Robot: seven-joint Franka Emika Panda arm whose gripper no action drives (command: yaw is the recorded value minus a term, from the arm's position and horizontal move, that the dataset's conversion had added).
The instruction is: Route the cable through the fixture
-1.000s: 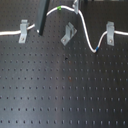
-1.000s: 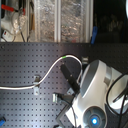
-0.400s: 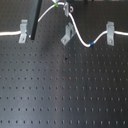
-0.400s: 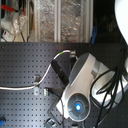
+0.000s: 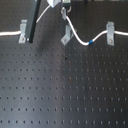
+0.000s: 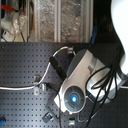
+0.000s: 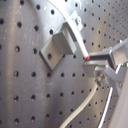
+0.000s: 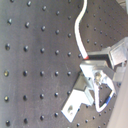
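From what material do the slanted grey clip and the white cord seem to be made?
The slanted grey clip looks like bent sheet metal with a dull finish: flat faces and sharp folds in the first wrist view. The thin white cord is probably plastic-coated: smooth, and it curves freely.

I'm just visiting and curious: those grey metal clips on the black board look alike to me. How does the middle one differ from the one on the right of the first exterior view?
The middle clip leans diagonally; the right clip stands upright. The white cable already runs through the right clip, while at the middle clip it only passes close beside the top, not seated as far as I can tell. Both are small grey metal brackets fixed to the perforated board.
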